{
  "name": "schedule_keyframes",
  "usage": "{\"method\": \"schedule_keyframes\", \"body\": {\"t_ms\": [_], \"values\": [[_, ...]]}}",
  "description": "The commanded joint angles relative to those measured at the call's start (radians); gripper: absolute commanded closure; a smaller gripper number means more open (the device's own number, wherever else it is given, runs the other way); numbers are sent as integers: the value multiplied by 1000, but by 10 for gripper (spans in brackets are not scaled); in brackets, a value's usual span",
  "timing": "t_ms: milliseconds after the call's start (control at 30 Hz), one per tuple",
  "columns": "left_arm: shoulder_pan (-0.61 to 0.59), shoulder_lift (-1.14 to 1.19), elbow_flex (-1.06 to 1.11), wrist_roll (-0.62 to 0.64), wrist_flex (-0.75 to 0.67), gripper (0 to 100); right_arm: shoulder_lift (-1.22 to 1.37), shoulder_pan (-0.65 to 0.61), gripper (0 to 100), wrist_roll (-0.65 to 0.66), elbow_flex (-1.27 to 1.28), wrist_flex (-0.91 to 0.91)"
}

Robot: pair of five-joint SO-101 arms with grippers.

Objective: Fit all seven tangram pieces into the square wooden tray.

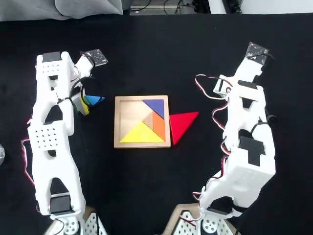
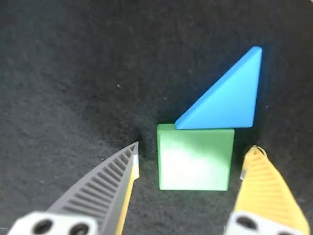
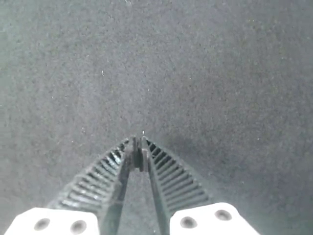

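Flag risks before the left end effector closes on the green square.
1. The left end effector sits open astride the green square, one edge of which touches the blue triangle; closing or lifting could drag the triangle along.
2. The red triangle lies at the outer rim of the tray, so a placement there might knock it.

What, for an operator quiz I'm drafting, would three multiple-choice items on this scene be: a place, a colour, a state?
1. Where does the red triangular tangram piece lie relative to the square wooden tray?
A) inside it
B) on the black cloth beside it, on the right arm's side
C) stacked on another piece

2. What colour is the square piece between the left tool's fingers?
A) green
B) white
C) purple

3. The right tool is:
A) wide open
B) shut, empty
C) shut on a piece

Answers: 1B, it lies outside the rim; 2A, the left wrist view shows it green; 3B, its fingertips meet over bare cloth.
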Motion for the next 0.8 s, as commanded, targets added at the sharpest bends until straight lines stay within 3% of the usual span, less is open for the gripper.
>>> {"method": "schedule_keyframes", "body": {"t_ms": [0, 200, 333, 500, 767], "values": [[-10, 8, -38, 11, 9, 681, -8, -18, 985, 11, -50, -17], [-1, 6, -64, 6, 95, 861, -8, -18, 985, 11, -51, -17], [16, -11, -275, 12, 287, 938, -8, -18, 985, 11, -51, -17], [61, -144, -383, 204, 288, 931, -8, -18, 985, 11, -51, -17], [318, -414, -30, 364, 284, 930, -8, -17, 985, 11, -51, -17]]}}
